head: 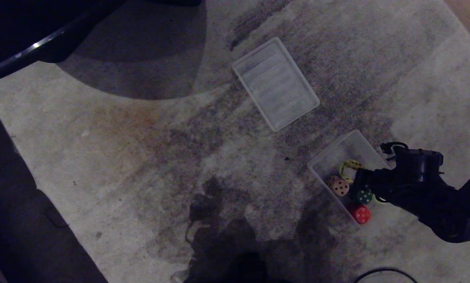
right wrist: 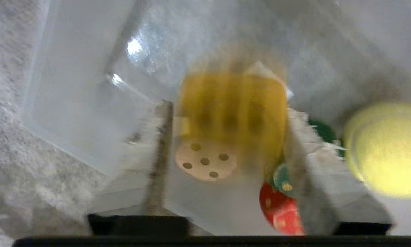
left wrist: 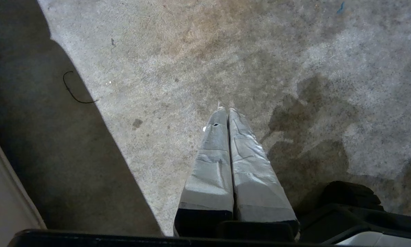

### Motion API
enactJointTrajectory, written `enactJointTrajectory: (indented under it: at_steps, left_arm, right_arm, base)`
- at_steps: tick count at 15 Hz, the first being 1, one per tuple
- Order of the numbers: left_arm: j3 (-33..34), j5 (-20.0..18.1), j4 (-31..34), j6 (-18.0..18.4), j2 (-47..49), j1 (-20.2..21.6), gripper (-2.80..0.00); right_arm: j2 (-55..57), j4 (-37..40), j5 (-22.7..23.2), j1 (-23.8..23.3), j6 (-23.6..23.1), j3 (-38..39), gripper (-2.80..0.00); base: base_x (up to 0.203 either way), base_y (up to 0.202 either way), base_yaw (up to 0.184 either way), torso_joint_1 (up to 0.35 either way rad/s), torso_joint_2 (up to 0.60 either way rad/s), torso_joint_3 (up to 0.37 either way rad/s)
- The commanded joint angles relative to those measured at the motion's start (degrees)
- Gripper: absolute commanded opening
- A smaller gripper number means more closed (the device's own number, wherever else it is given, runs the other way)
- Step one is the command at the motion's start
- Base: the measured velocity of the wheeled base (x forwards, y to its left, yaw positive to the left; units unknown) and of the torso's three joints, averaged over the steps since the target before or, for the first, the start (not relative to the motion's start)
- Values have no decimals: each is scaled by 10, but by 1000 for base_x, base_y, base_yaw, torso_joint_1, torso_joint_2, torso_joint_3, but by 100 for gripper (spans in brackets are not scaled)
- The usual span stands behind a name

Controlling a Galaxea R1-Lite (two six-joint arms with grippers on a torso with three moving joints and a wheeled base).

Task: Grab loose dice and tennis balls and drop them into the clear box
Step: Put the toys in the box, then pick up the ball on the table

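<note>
The clear box [head: 329,153] lies on the carpet at the right. In it are a beige die [head: 339,185], a dark green die [head: 363,195] and a red die [head: 360,214] at its near end. My right gripper [head: 362,182] hangs over the box, open. A blurred yellow die [right wrist: 231,109] sits between its fingers with a gap on one side, loose over the box floor. That yellow die [head: 351,166] also shows in the head view. A tennis ball [right wrist: 384,151] lies in the box beside one finger. My left gripper [left wrist: 226,109] is parked over bare carpet, shut and empty.
The flat ribbed translucent lid [head: 276,84] lies on the carpet beyond the box. A dark piece of furniture [head: 42,35] and its shadow fill the far left. A black cable [head: 384,273] curls at the near right edge.
</note>
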Motion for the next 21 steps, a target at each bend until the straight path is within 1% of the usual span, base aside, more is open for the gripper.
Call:
enactJointTrajectory:
  at_steps: [1,4,6,8,9,11,13,15,19,21]
  left_arm:
    - [0,1,0,-1,1,0,-280]
    - [0,0,0,-1,0,0,-280]
    - [0,0,0,0,1,0,-280]
    - [0,0,0,-1,0,0,-280]
    - [0,0,0,-1,0,0,-280]
    - [0,1,0,-1,0,0,-280]
    - [0,1,0,0,1,0,-280]
    - [0,0,-1,-1,0,0,-280]
    - [0,0,0,-1,0,0,-280]
    - [0,0,0,-1,0,0,-280]
  right_arm:
    - [4,-6,0,-1,-10,1,0]
    - [-17,-2,0,-1,-15,22,0]
    - [-64,9,2,-1,-16,48,0]
    - [-137,33,3,-1,-14,90,0]
    - [-179,44,4,0,-13,119,-280]
    - [-261,66,7,4,-17,176,-280]
    - [-353,126,7,8,-23,211,-280]
    - [-455,200,-2,10,-28,235,-280]
    - [-683,403,-10,11,-47,270,-280]
    - [-786,475,-7,9,-55,301,-280]
  base:
    - [0,0,0,0,0,0]
    - [0,0,0,0,0,0]
    - [0,0,0,0,0,0]
    - [0,0,0,0,0,0]
    - [0,0,0,0,0,0]
    - [0,0,0,0,0,0]
    - [0,0,0,0,0,0]
    - [0,0,0,0,0,0]
    - [0,0,0,0,0,0]
    - [0,0,0,0,0,0]
